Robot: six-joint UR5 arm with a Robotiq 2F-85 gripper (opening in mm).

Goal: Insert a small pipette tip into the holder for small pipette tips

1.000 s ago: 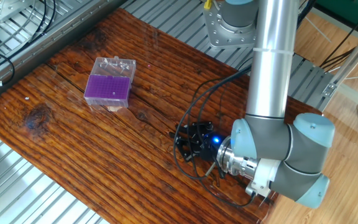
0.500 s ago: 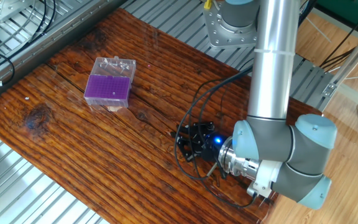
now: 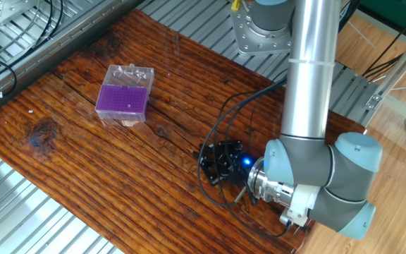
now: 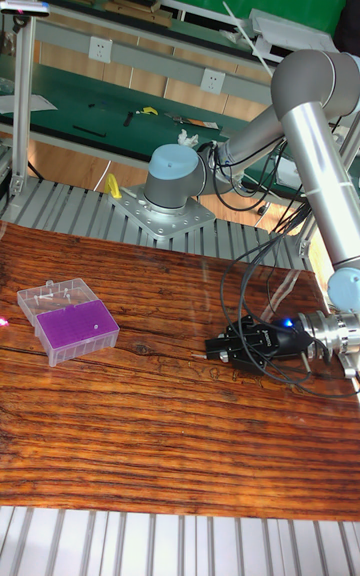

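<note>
1 black gripper [image 3: 208,164] lies low over the wooden table [image 3: 118,176], pointing sideways; whether its fingers are spread or pinched cannot be told. Black cables [image 3: 220,127] loop just behind and over it, back toward the grey arm [image 3: 309,85]. Well ahead of the fingertips, across bare boards, sits the holder for small pipette tips [image 3: 122,99], purple top up, clear lid open behind.

Purple-topped holder [image 3: 122,99], seemingly hole-dotted; striped brown table [image 3: 83,162].
</note>
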